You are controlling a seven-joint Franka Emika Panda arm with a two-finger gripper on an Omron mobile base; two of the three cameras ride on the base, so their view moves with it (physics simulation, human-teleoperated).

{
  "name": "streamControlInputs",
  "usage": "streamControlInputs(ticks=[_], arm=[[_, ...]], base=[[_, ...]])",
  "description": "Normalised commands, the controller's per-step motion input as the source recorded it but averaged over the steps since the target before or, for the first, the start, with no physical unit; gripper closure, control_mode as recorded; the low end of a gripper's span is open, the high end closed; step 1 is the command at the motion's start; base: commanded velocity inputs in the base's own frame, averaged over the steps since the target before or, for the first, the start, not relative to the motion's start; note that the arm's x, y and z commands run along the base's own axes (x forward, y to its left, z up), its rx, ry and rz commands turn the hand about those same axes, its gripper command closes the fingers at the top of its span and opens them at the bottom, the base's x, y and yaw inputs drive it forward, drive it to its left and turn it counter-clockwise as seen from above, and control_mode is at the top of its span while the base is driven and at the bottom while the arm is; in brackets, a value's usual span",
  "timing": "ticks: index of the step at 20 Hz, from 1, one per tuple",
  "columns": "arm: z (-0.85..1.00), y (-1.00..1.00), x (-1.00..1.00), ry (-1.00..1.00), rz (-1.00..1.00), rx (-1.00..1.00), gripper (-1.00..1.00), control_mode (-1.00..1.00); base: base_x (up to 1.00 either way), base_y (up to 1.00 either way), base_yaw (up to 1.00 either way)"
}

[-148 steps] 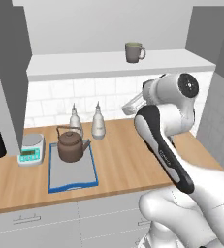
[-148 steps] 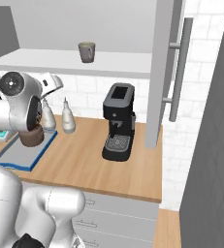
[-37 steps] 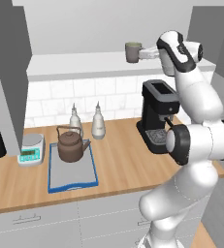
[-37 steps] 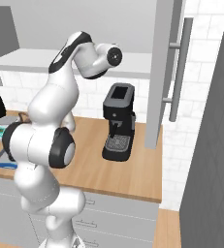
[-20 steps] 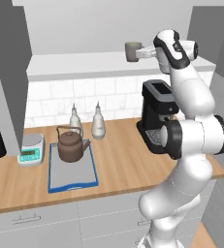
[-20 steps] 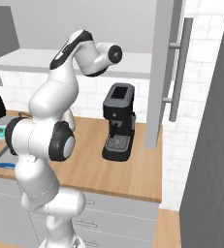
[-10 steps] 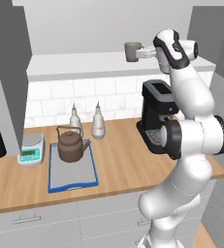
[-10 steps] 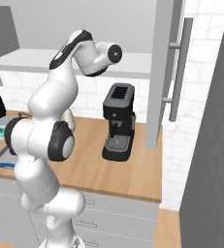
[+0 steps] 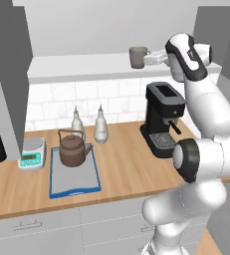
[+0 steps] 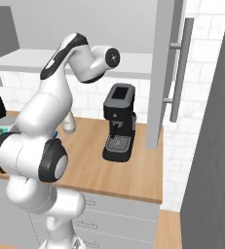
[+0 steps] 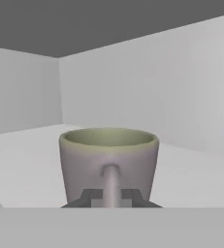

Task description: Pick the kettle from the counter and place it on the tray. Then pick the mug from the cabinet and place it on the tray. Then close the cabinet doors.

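The grey-brown mug (image 9: 137, 56) stands on the pale shelf (image 9: 81, 65) of the open cabinet. My gripper (image 9: 148, 59) reaches in from the right and is shut on the mug's side handle. In the hand view the mug (image 11: 108, 157) stands upright just ahead, its handle between my fingertips (image 11: 91, 195), with the gripper (image 11: 111, 195) shut on it. The dark-brown kettle (image 9: 72, 150) sits at the back of the blue-rimmed tray (image 9: 74, 189) on the wooden counter (image 9: 126, 167).
A black coffee machine (image 9: 162, 119) stands under my arm on the counter. Two pale bottles (image 9: 101, 125) and a white scale (image 9: 32, 152) flank the tray. The cabinet doors hang open, one at the left (image 9: 7, 84), one at the right (image 10: 163, 73).
The jaws have closed onto the mug's handle. The arm has drawn back, pulling the mug a little toward the shelf's front edge.
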Motion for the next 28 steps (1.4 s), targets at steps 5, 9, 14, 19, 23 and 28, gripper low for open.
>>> streamControlInputs(ticks=[5,9,14,19,23,28], arm=[[0.00,0.54,-0.87,0.00,0.11,0.00,1.00,-1.00],[-0.03,0.50,-0.96,-0.02,0.10,0.00,1.00,-1.00],[-0.09,0.43,-0.99,-0.01,0.11,0.00,1.00,-1.00],[-0.23,0.41,-0.85,0.00,0.12,0.00,1.00,-1.00],[-0.37,0.34,-0.64,0.00,0.12,0.00,1.00,-1.00],[-0.57,0.31,-0.30,0.06,0.14,0.00,1.00,-1.00]], base=[[0.00,0.00,0.00],[0.00,0.00,0.00],[0.00,0.00,0.00],[0.00,0.00,0.00],[0.00,0.00,0.00],[0.00,0.00,0.00]])
